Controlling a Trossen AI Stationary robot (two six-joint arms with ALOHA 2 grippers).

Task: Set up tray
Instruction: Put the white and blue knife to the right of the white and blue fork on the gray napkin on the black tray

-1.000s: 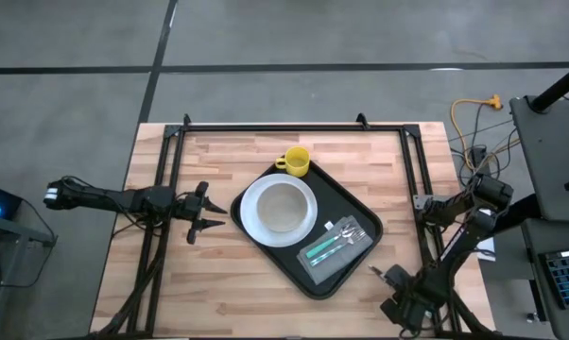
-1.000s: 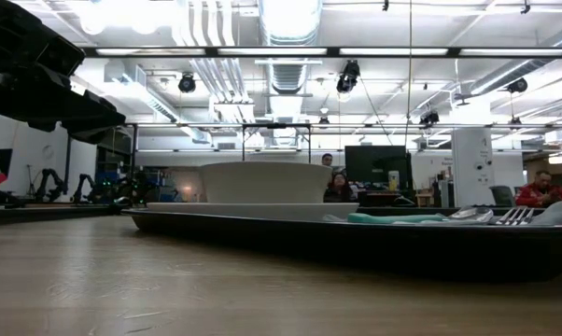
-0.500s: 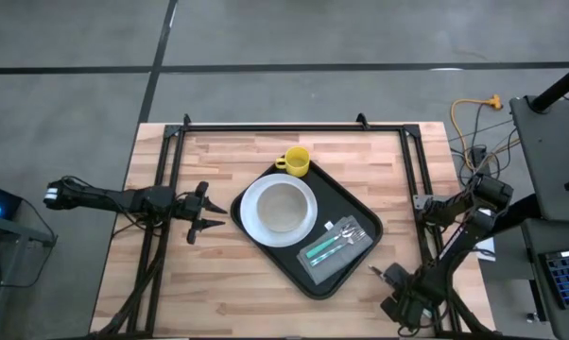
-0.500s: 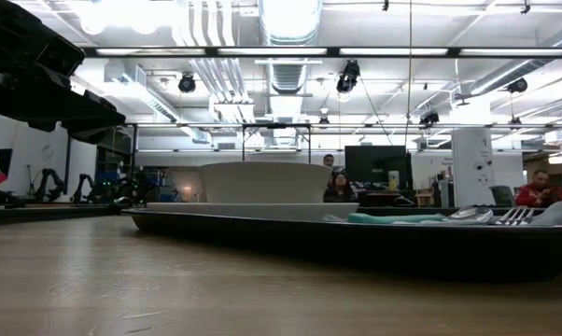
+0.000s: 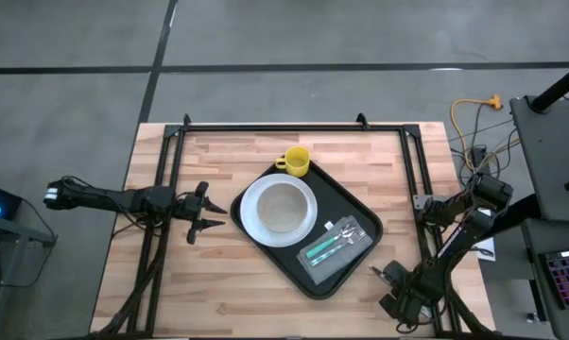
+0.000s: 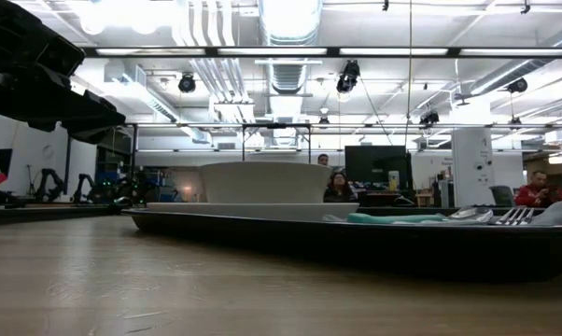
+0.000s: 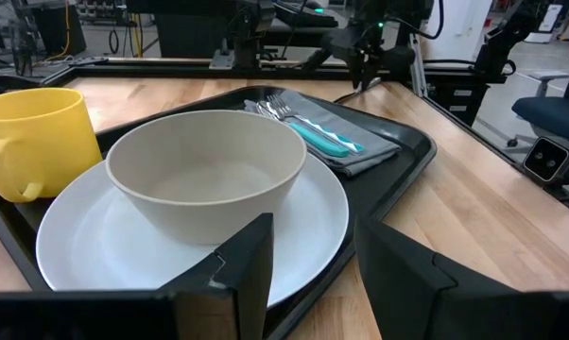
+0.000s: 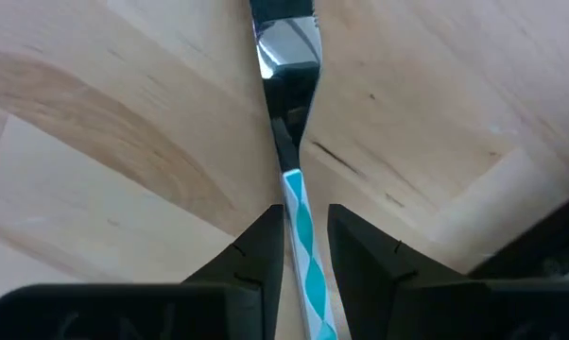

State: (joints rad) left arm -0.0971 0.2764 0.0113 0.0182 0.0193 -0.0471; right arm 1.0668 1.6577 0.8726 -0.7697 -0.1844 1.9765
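The black tray (image 5: 308, 289) lies slantwise in the middle of the table. It carries a white plate (image 5: 250, 225) with a beige bowl (image 5: 283, 205), a yellow mug (image 5: 296, 161) and a grey napkin (image 5: 336, 244) with cutlery on it. My left gripper (image 5: 198, 212) waits open just left of the tray, pointing at the plate (image 7: 95, 274). My right gripper (image 5: 379, 273) stands off the tray's near right corner, pointing down, part open over a utensil with a teal-and-white striped handle (image 8: 299, 227). My right gripper has its two parted fingers either side of the utensil's striped handle (image 8: 297, 203), not yet closed on it, coming from above with the fingers pointing down. The utensil lies flat on the wooden table top, across the way the fingers point.
A black metal frame (image 5: 266, 126) borders the table's far, left and right sides. Bare wood lies left of the tray and along the near edge (image 5: 237, 302). Beyond the table the low view shows a workshop with seated people (image 6: 540, 189).
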